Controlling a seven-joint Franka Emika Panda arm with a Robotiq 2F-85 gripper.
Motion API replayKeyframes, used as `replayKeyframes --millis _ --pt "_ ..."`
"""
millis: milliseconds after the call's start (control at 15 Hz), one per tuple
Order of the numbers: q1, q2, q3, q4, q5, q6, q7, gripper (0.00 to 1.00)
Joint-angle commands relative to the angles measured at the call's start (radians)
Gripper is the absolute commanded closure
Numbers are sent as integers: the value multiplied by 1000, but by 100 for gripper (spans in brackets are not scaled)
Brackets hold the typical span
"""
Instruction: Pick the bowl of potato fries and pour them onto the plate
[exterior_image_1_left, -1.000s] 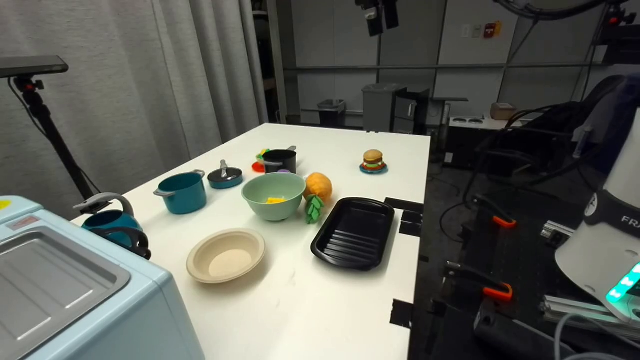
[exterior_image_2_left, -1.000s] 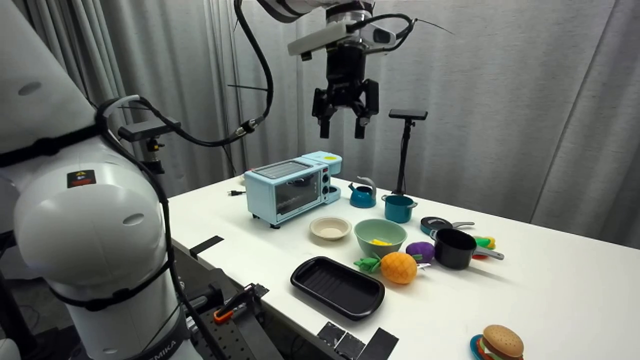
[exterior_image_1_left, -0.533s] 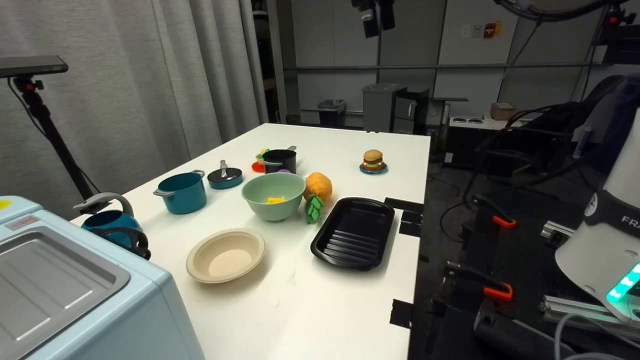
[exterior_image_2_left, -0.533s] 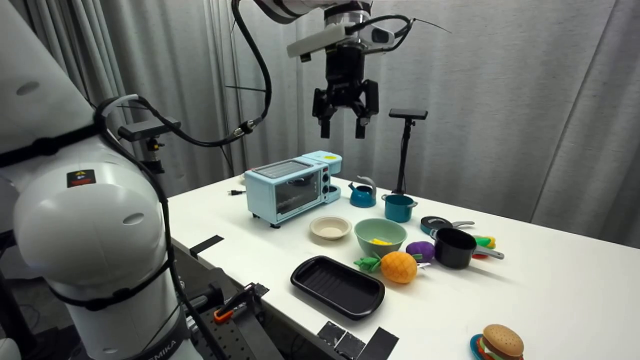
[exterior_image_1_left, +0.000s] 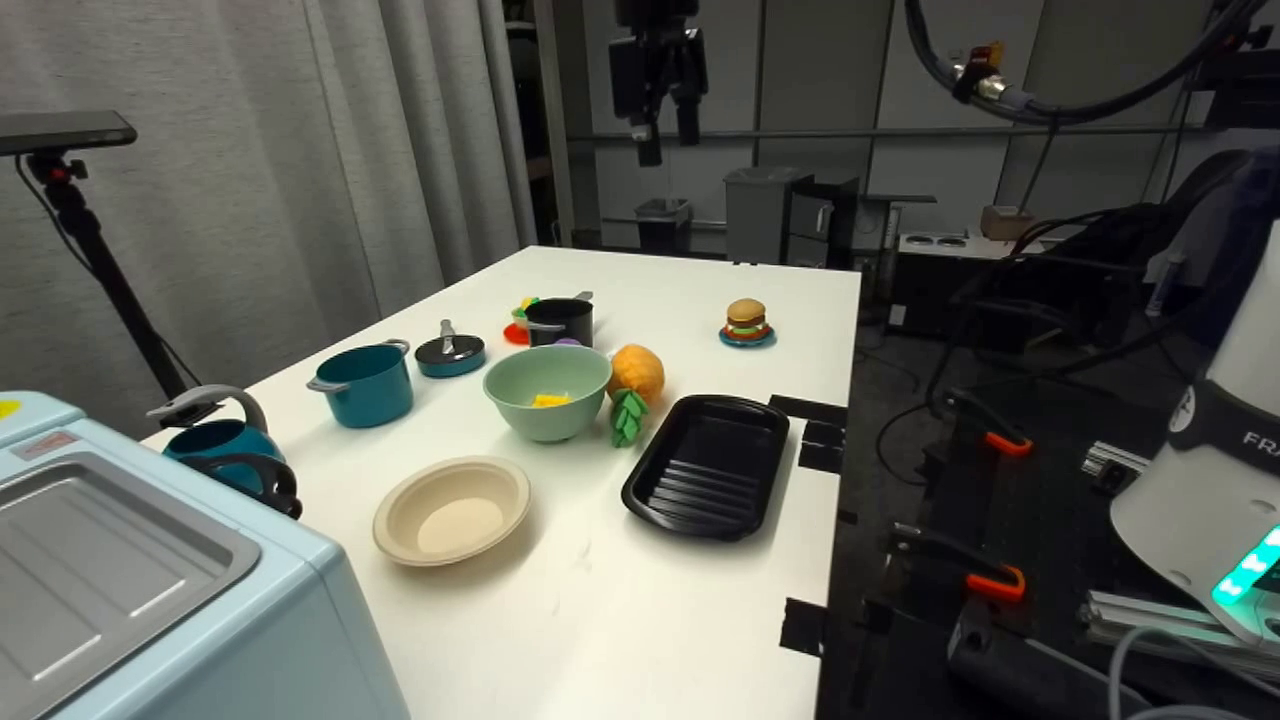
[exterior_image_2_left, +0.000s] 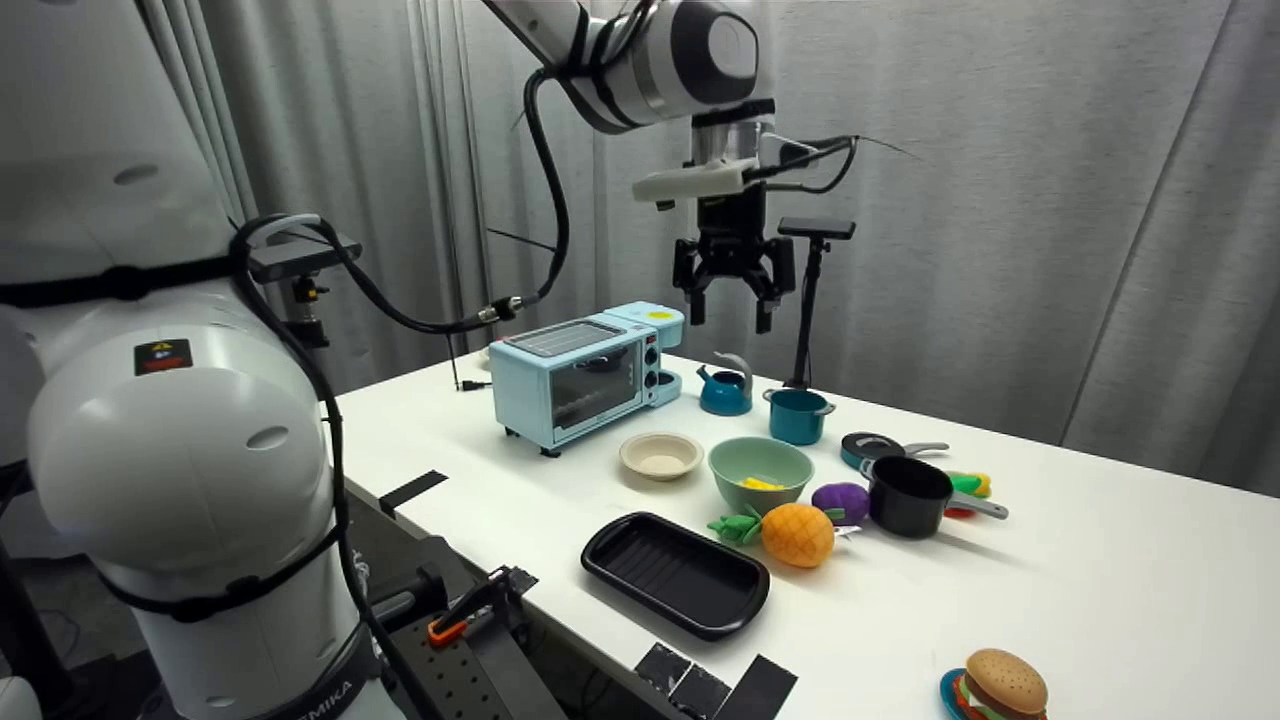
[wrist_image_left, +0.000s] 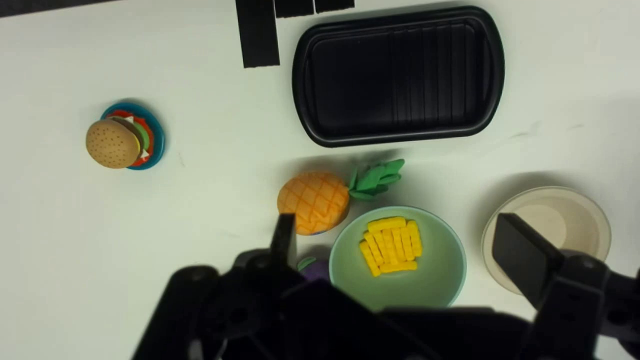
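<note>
The pale mint-green bowl (exterior_image_1_left: 530, 420) stands upright on the table, also in an exterior view (exterior_image_2_left: 735, 493) and the wrist view (wrist_image_left: 440, 270). The yellow potato fries (wrist_image_left: 392, 245) lie inside it and show in both exterior views (exterior_image_1_left: 551, 401) (exterior_image_2_left: 762, 485). The cream plate (exterior_image_1_left: 450, 522) stands bare beside the bowl, also seen at right in the wrist view (wrist_image_left: 545, 220) and in an exterior view (exterior_image_2_left: 660, 464). My gripper (exterior_image_2_left: 731, 315) is open and empty, pointing down, high above the table. In the wrist view its fingers (wrist_image_left: 396, 220) frame the bowl, whose near edge is hidden.
An orange pineapple toy (wrist_image_left: 312, 200) and a purple toy (exterior_image_2_left: 842, 502) sit close to the bowl. A black tray (exterior_image_2_left: 675, 575), black pot (exterior_image_2_left: 908, 500), teal pot (exterior_image_1_left: 370, 390), kettle (exterior_image_2_left: 726, 392), lidded pan (exterior_image_1_left: 450, 357), toaster oven (exterior_image_2_left: 580, 375) and toy burger (exterior_image_1_left: 746, 325) stand around.
My gripper has moved down, leftward in one exterior view and rightward in the other, mostly in the last half second. It stays open. The bowl, fries and plate have not moved.
</note>
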Motion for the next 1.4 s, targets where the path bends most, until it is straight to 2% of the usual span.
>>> replayKeyframes --millis 0,333,400,467,800,1333 --pt "-4 143 -16 83 19 74 -42 0" --pt "-17 289 -32 204 26 98 -34 0" --pt "-18 289 -34 212 35 96 -39 0" --pt "-7 260 -31 158 3 107 -5 0" --pt "-11 283 -33 192 6 106 -5 0" --pt "-6 501 -35 355 0 90 -3 0"
